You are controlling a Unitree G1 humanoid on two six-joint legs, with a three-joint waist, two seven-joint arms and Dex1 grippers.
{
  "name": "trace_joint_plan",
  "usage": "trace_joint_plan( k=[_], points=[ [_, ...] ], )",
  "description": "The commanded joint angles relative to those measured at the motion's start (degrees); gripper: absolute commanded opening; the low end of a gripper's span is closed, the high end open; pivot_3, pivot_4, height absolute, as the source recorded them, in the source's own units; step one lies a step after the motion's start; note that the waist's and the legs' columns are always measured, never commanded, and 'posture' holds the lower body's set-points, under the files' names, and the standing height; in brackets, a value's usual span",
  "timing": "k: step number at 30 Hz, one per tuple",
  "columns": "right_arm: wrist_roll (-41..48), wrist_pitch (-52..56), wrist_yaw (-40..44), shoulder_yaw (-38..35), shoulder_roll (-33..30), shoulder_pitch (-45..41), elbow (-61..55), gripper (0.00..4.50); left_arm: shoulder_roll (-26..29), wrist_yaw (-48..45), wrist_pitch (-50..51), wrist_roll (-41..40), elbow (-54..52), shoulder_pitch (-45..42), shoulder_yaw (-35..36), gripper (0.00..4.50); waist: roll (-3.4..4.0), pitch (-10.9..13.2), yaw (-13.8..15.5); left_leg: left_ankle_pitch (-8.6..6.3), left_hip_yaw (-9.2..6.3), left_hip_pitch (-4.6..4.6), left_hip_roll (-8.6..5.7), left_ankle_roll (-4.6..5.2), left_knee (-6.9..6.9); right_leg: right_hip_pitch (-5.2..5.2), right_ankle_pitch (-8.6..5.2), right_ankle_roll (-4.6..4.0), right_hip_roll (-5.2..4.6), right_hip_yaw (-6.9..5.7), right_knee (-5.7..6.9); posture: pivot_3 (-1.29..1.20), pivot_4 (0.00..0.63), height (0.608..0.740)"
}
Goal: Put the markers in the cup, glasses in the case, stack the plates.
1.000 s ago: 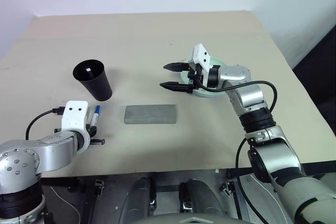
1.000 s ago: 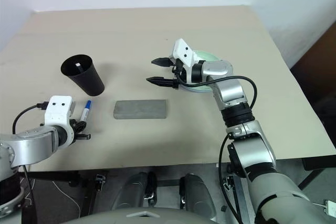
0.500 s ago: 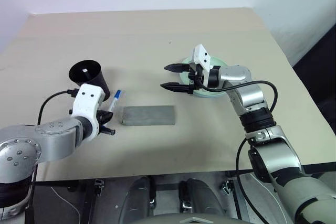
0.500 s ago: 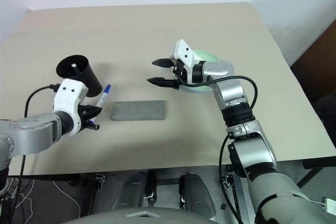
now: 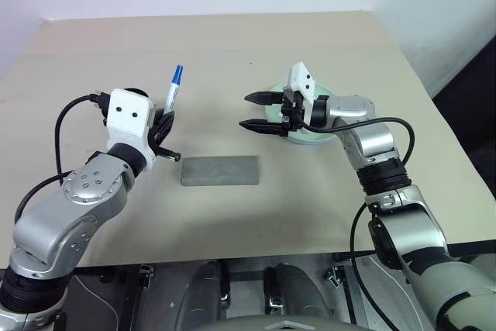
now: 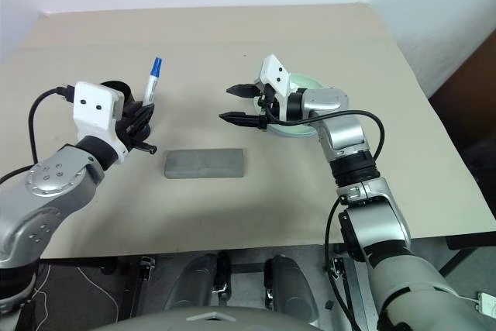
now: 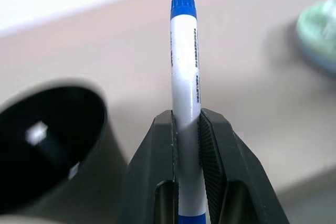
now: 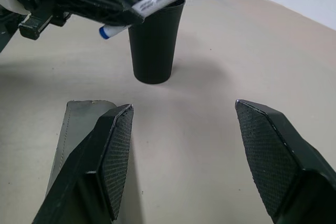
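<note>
The left claw (image 5: 161, 131) is clamped on the blue-capped marker (image 5: 173, 87), holding it at a slant with the cap end pointing away and somewhat up, right beside the black cup (image 7: 50, 140), which stands on the worktop (image 5: 310, 191). The grey case (image 5: 220, 170) lies shut at mid-worktop. The right claw (image 5: 254, 112) hangs in the air with its fingers apart and nothing between them, in front of the mint green plate (image 5: 310, 136).

Blue-capped white marker (image 5: 173, 88), black cup (image 8: 153, 38), grey case (image 5: 220, 170), mint plate (image 5: 310, 134).
</note>
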Motion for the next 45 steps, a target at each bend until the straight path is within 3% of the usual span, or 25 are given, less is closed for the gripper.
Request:
trace_joint_plan(
  k=[1, 6, 14, 22, 35, 45],
  points=[
    [1.28, 0.22, -0.15, -1.72, -0.65, -0.5, -2.44, 3.3, -3.62, -4.18, -12.54, 9.83, 2.82, 0.4, -0.55, 0.28, 0.0, 0.0, 0.0, -0.05, 0.0, 0.0, 0.0, 0.09, 0.0, 0.0, 0.0, 0.0, 0.0, 0.0, 0.0, 0.0, 0.15, 0.715],
    [1.18, 0.83, -0.55, -1.63, -0.86, -0.08, -3.21, 3.3, -8.01, -9.07, -27.36, 20.52, 11.79, 0.12, -1.76, 0.28, 0.0, 0.0, 0.0, -0.08, 0.02, 0.01, 0.01, 0.17, 0.01, -0.01, 0.0, 0.01, 0.02, 0.0, 0.04, 0.0, 0.15, 0.715],
    [0.89, 0.47, -1.67, -1.98, -0.98, -0.2, -3.0, 3.3, -14.97, -16.64, -41.53, 20.89, 18.51, -2.35, 1.64, 0.28, -0.01, -0.01, 0.07, -0.09, 0.07, -0.01, 0.02, 0.22, 0.08, 0.0, 0.02, 0.04, 0.02, -0.02, 0.1, 0.0, 0.15, 0.715],
    [1.12, 0.36, -2.46, -2.1, -1.07, 0.35, -3.45, 3.3, -18.66, -21.64, -41.43, 14.68, 17.99, -3.27, 5.34, 0.28, -0.02, -0.01, 0.02, -0.05, 0.09, 0.03, 0.03, 0.28, 0.13, 0.01, 0.02, 0.07, 0.03, -0.02, 0.23, 0.0, 0.15, 0.715],
    [1.27, 0.27, -2.05, -1.8, -0.94, 0.4, -3.87, 3.3, -14.76, -21.64, -40.19, 17.0, 19.58, -4.08, 14.72, 0.28, -0.02, -0.01, -0.04, -0.01, 0.11, 0.08, 0.05, 0.31, 0.15, 0.04, 0.04, 0.1, 0.05, -0.01, 0.27, 0.0, 0.15, 0.715],
    [3.95, 1.84, 1.33, -1.72, -1.22, 0.83, -6.48, 3.3, -12.04, -27.55, -38.87, 12.67, 23.31, -2.44, 19.13, 0.28, -0.02, -0.01, -0.05, -0.01, 0.11, 0.1, 0.05, 0.3, 0.16, 0.06, 0.04, 0.11, 0.04, -0.01, 0.27, 0.0, 0.15, 0.715]
  ],
)
